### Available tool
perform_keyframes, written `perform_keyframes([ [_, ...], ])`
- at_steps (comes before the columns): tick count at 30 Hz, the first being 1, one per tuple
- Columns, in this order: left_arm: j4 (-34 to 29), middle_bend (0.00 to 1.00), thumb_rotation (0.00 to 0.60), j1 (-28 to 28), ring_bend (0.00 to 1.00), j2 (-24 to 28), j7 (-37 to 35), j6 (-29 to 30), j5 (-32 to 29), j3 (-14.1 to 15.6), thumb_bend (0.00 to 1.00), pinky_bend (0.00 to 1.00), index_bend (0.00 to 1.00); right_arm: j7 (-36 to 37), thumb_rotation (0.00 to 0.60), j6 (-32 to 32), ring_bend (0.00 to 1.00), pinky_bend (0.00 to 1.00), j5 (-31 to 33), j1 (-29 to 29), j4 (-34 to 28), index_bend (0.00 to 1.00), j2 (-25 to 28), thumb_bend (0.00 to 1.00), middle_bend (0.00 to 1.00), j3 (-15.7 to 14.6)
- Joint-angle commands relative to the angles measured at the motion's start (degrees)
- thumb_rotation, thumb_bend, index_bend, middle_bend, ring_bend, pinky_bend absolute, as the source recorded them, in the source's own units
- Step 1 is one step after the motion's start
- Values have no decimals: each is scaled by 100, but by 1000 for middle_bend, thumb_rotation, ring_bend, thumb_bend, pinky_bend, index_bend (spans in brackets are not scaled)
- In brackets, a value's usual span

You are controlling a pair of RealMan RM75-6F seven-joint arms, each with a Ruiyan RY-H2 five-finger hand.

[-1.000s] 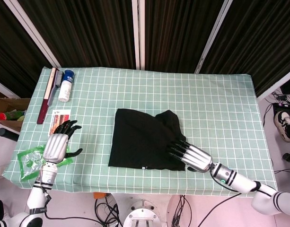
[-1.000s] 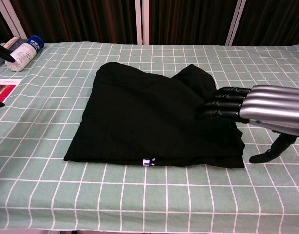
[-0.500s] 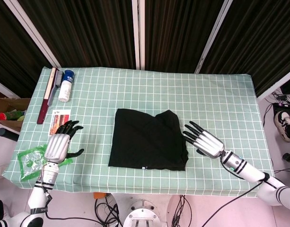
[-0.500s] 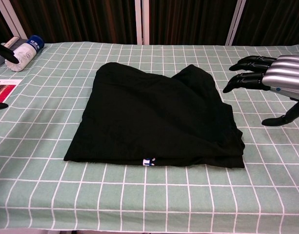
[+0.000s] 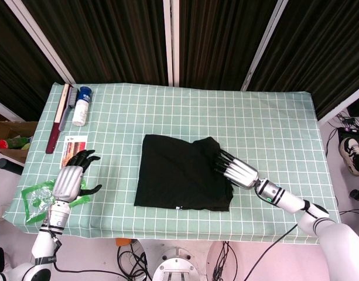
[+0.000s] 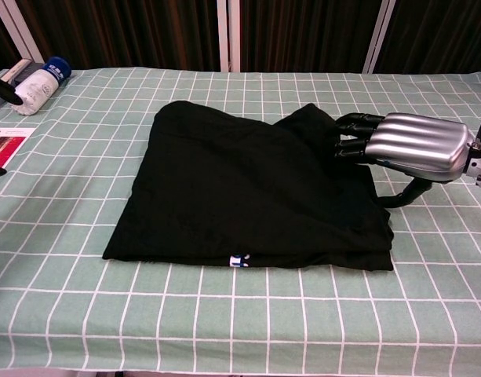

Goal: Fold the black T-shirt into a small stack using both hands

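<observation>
Green checked cloth covers the bench [image 5: 273, 117]. At its far left edge lie a dark red brush [image 5: 58, 118] and a white bottle with a blue cap [image 5: 81, 106], with a printed card [image 5: 74, 147] nearer the front. Just below the card the left hand [image 5: 69, 180] hovers palm down above the cloth, fingers apart and holding nothing, beside a crumpled green plastic wrapper [image 5: 37, 199]. Near the middle of the bench lies the black T-shirt [image 5: 182, 173], folded into a rough rectangle, with a raised fold at its upper right corner and a small white tag at its front edge. At the shirt's right edge the right hand [image 6: 409, 145] lies flat, fingers [image 6: 351, 133] extended against the fabric, thumb spread below; it grips nothing.
</observation>
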Motion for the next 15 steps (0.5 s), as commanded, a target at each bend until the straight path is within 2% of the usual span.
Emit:
perform_keyframes([
  [1, 12, 116, 600, -2, 77, 10, -45, -4, 11, -4, 140, 174, 242, 162, 600, 239, 87, 44, -15, 20, 404, 339, -337, 258, 248, -14],
  [6, 23, 116, 600, 12, 77, 50, -122, 9, 33, -3, 132, 174, 241, 290, 600, 542, 155, 79, 29, -18, 970, 499, -676, 466, 311, 0],
  [11, 14, 116, 600, 29, 77, 77, -187, 50, 71, -9, 124, 174, 241, 336, 600, 875, 193, 89, 138, -132, 1340, 597, -788, 579, 368, 47],
  [15, -4, 116, 600, 28, 77, 105, -202, 55, 97, -8, 121, 174, 242, 359, 600, 1169, 200, 95, 209, -310, 1522, 623, -628, 597, 382, 30],
])
